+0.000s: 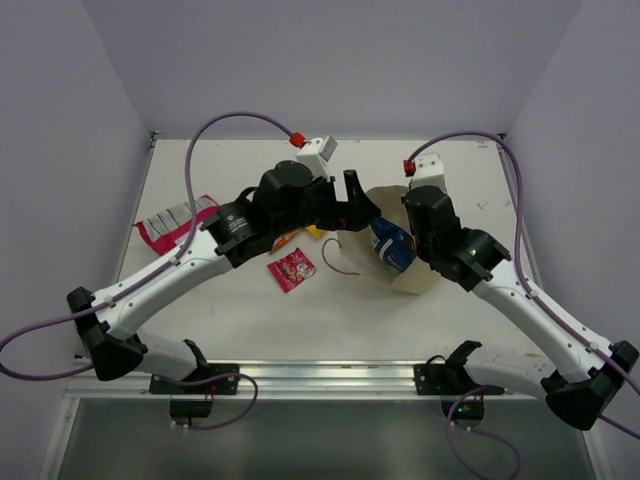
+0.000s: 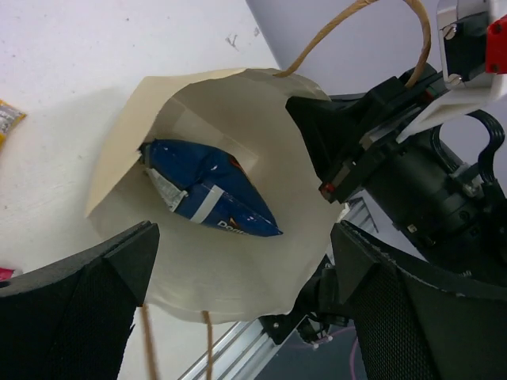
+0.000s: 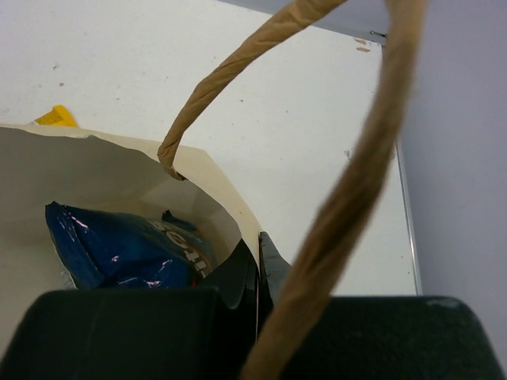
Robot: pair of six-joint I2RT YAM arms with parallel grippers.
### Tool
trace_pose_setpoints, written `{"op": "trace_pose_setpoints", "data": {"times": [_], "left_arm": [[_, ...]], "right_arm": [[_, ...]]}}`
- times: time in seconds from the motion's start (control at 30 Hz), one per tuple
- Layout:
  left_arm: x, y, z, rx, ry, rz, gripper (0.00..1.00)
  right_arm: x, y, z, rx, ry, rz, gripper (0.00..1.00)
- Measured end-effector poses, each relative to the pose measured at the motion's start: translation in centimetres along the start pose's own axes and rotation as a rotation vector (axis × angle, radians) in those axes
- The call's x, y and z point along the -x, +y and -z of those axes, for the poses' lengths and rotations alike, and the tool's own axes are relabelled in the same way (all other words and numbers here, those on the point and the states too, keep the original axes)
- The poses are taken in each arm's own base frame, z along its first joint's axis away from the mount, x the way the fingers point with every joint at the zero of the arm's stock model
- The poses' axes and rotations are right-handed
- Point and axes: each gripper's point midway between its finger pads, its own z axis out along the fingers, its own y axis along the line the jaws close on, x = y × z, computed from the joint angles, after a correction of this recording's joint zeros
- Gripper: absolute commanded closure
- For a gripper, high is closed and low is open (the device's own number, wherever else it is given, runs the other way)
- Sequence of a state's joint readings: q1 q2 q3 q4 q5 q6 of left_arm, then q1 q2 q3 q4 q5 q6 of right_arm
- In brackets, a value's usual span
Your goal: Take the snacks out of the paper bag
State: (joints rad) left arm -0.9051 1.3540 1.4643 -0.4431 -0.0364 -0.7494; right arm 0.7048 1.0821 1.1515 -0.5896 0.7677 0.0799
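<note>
Visible: Doritos bag (image 2: 210, 194), both ends showing inside paper bag (image 2: 238, 281)
Mouth: faces spread left gripper (image 2: 243, 237)
Rim: pinched by right gripper (image 3: 257, 267)

The mouth of the paper bag (image 1: 415, 282) gapes wide, free from the left gripper (image 2: 245, 229) and its spread fingers down to the blue Doritos bag (image 2: 210, 194) inside; at the bag's rim the pinching right gripper (image 3: 257, 267) and loop handles (image 3: 238, 87) intrude

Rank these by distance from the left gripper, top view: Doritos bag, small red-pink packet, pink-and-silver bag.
From the left gripper, nearest first:
1. The blue Doritos bag, just to its right, inside the paper bag.
2. The small red-pink packet, nearer the arm bases and to its left.
3. The pink-and-silver bag, far out to the left.
</note>
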Motion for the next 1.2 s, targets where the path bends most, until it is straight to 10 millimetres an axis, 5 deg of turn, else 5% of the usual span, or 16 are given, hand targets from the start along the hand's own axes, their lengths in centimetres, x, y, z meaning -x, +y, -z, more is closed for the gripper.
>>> {"op": "trace_pose_setpoints", "data": {"times": [0.17, 0.4, 0.7, 0.93, 1.03, 1.2], "left_arm": [[-1.2, -0.7, -3.4, 0.028, 0.028, -0.014, 0.05], [-3.6, 0.0, -5.6, 0.078, 0.063, 0.006, 0.06], [-9.5, 5.4, -10.4, 0.240, 0.165, 0.014, 0.05], [-12.1, 7.9, -12.5, 0.320, 0.204, 0.022, 0.06], [-12.3, 8.3, -13.0, 0.335, 0.198, 0.027, 0.14], [-12.5, 8.5, -13.7, 0.342, 0.187, 0.048, 0.55]], "right_arm": [[-0.1, 0.2, -0.2, -0.006, 0.006, -0.011, 1.00], [-0.3, 0.4, -0.4, -0.009, 0.011, -0.030, 1.00], [-0.3, 0.7, -0.3, -0.014, 0.009, -0.086, 1.00], [-0.6, 1.4, -0.1, -0.007, 0.009, -0.119, 1.00], [-0.6, 1.6, 0.0, -0.004, 0.008, -0.127, 1.00], [-0.6, 1.8, 0.0, 0.001, 0.009, -0.134, 1.00]]}}
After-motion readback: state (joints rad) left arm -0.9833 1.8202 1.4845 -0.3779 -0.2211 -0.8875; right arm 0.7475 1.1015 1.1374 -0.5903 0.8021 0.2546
